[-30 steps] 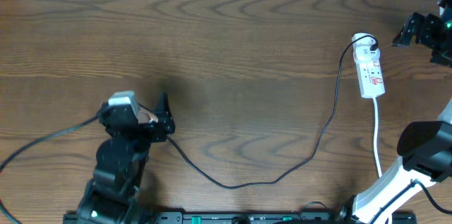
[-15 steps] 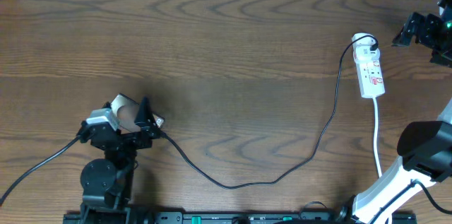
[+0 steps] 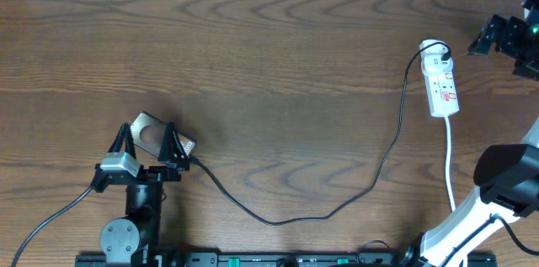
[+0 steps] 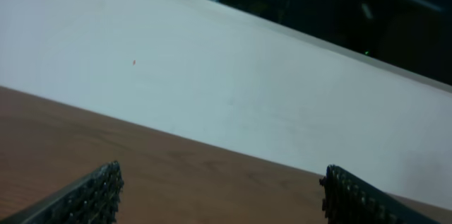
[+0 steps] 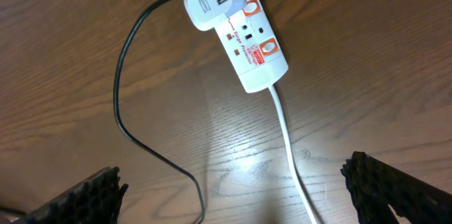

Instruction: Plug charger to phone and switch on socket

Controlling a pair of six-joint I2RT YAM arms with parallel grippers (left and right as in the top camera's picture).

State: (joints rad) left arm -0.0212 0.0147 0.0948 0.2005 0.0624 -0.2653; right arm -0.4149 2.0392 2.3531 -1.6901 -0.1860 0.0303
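The left gripper stands released, its two fingers spread wide with nothing between them in the left wrist view, which looks out across the table toward a pale wall. From overhead those fingers frame the phone, which lies flat near the front left of the table, tilted a little, partly hidden by the arm. The charger reaches the phone's right end beside the finger; whether its tip is seated there cannot be told. From there the black cable sags toward the table's front edge, then climbs to the right and up to a white adapter plugged into the far end of the socket. A small red glow shows on the strip next to the adapter. The socket lies at the far right of the table, its white cord running toward the front edge. The right gripper is released too, empty, hanging above the socket's cord end, touching nothing.
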